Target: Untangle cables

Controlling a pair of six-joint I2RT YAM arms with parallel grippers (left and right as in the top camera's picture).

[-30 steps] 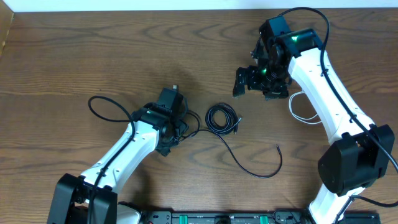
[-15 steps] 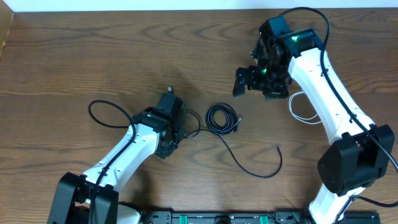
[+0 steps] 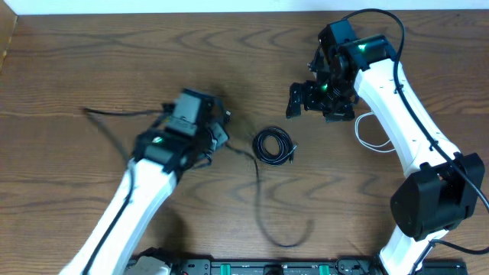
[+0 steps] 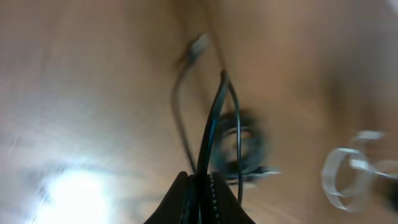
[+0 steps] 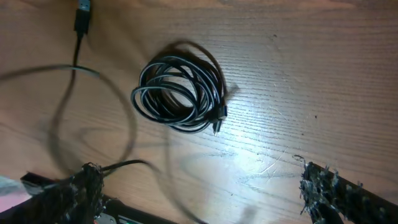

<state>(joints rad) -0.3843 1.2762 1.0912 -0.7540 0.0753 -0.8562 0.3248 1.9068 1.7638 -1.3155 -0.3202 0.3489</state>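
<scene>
The left gripper (image 4: 200,179) has been closed on the longer black cable (image 3: 257,195), and the left arm (image 3: 145,183) has been raised and moved forward. The cable's left part is still looped, and its free tail has been dragged toward the near edge of the table (image 3: 76,61)

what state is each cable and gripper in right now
left gripper: shut on the long black cable
long black cable: pinched in the fingers, trailing loose, not coiled
coiled black cable: wound up, lying flat, untouched
white cable: loose loop, partly hidden
right gripper: open, empty
</scene>
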